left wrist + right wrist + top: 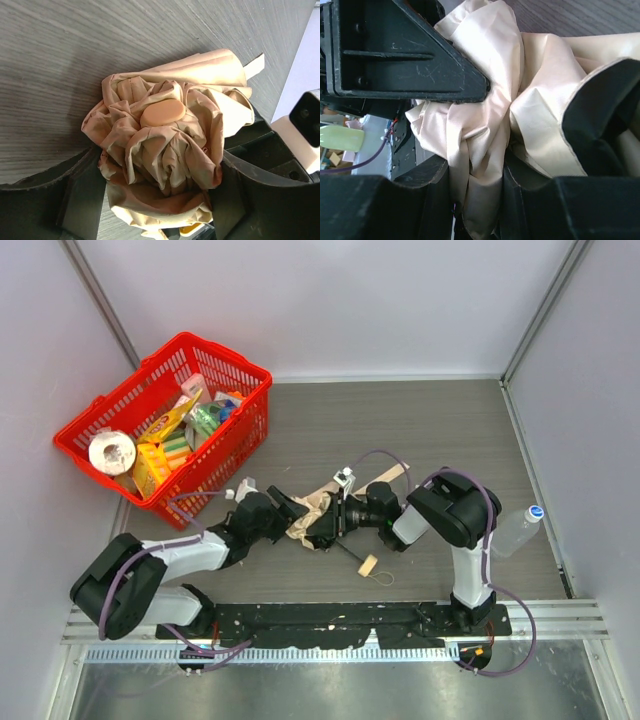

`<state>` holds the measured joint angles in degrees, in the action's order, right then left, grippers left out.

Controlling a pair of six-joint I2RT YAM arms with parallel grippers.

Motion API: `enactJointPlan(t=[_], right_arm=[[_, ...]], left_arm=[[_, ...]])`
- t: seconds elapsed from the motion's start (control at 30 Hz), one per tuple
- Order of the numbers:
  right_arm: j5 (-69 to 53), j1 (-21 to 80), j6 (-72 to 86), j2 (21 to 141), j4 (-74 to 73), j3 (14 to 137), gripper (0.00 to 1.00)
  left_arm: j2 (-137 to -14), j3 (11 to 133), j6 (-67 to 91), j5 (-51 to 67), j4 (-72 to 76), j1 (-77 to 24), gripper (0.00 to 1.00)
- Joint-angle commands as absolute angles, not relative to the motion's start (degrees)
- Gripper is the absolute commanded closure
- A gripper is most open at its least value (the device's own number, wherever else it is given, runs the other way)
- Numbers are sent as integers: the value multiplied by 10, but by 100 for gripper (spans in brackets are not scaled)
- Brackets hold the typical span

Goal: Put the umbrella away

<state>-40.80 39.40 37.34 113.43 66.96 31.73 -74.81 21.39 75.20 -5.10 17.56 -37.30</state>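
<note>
One round tan cap (162,112) atop the bunched umbrella (165,155), left-wrist view only.

Built as two arms, left arm (195,552) and right arm (465,575), each from fat round black joints with smooth white tubes between. Looped with thin purple cables (491,525) along both. Bolted down onto a long flat black plate (330,618) dotted with small holes. Fitted with a little white camera box (289,131) by the right wrist, black lens in front. Up close, left fingers (45,210) thick, dark grey and dull. Right fingers (395,55) black, wedge-shaped and full of fine scratches, with two small round dots (358,53) on one side, likely screws, too dark to be sure.
</note>
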Motion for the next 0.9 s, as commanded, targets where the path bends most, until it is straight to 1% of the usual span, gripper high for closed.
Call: enactJointPlan(t=[0.0, 0.07, 0.13, 0.17, 0.23, 0.27, 0.3, 0.33, 0.37, 0.4, 0.53, 0.6, 0.67, 0.8, 0.87], right_arm=[[-470, 404, 418, 1173, 621, 302, 99], [-464, 404, 406, 1171, 595, 308, 99], [-454, 404, 391, 1161, 554, 312, 99], [-447, 404, 383, 1149, 538, 317, 99], [-419, 405, 345, 1123, 448, 330, 97], [-411, 406, 311, 1100, 392, 335, 95], [-390, 409, 298, 1087, 355, 346, 88], [-377, 411, 268, 1060, 285, 352, 86], [-349, 412, 237, 1048, 256, 368, 80], [-339, 421, 223, 1022, 185, 378, 76], [-208, 457, 145, 951, 4, 463, 44], [-149, 476, 127, 917, -52, 489, 40], [-108, 492, 118, 887, -77, 507, 37], [-33, 530, 86, 851, -108, 547, 35], [-22, 539, 75, 846, -120, 569, 34]], left_arm=[[-768, 200, 758, -70, 178, -382, 37], [-772, 199, 765, -69, 183, -384, 53], [-780, 197, 767, -62, 191, -384, 71], [-785, 198, 766, -59, 192, -384, 77], [-793, 198, 764, -52, 195, -384, 89], [-796, 195, 763, -49, 197, -384, 93], [-798, 193, 766, -47, 198, -385, 97], [-799, 192, 766, -44, 197, -384, 100], [-801, 187, 769, -43, 198, -385, 100], [-800, 183, 772, -43, 199, -384, 100], [-795, 176, 785, -43, 188, -384, 100], [-790, 180, 788, -40, 175, -384, 100], [-786, 185, 790, -37, 160, -384, 100], [-778, 191, 788, -36, 150, -384, 100], [-777, 193, 787, -37, 144, -385, 100]])
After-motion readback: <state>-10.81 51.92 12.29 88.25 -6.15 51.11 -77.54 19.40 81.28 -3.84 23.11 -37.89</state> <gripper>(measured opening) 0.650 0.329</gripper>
